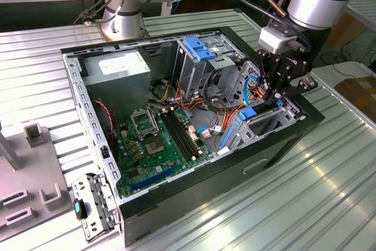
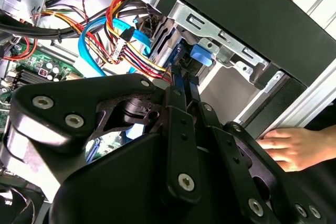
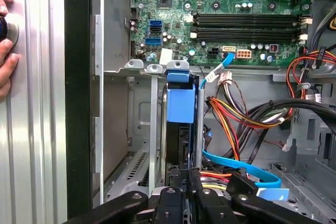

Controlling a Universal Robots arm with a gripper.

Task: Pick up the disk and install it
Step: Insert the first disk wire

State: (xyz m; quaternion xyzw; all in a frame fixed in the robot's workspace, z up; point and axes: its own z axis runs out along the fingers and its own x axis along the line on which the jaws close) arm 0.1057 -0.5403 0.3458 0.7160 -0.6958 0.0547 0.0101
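Claw: the claw (image 1: 271, 94) reaches down into the open computer case (image 1: 176, 201) at the exterior view's right; in both wrist views its fingers (image 3: 181, 174) are pressed close onto the edge of the disk (image 3: 181, 124).
Disk: stands on edge in the metal drive cage (image 3: 139, 119), blue carrier end (image 3: 180, 105) showing, pinched by the claw (image 2: 181, 80); in the exterior view the blue (image 1: 248, 112) shows just below the claw.
Cables: orange, red and light blue leads (image 3: 236, 124) lie just beside the disk.
Motherboard: green board (image 1: 158, 145) on the case floor, well apart from the claw.
Hand: a person's hand (image 2: 291, 148) rests on the table beside the case.
Table: ribbed metal table (image 1: 317, 198) carries the case.
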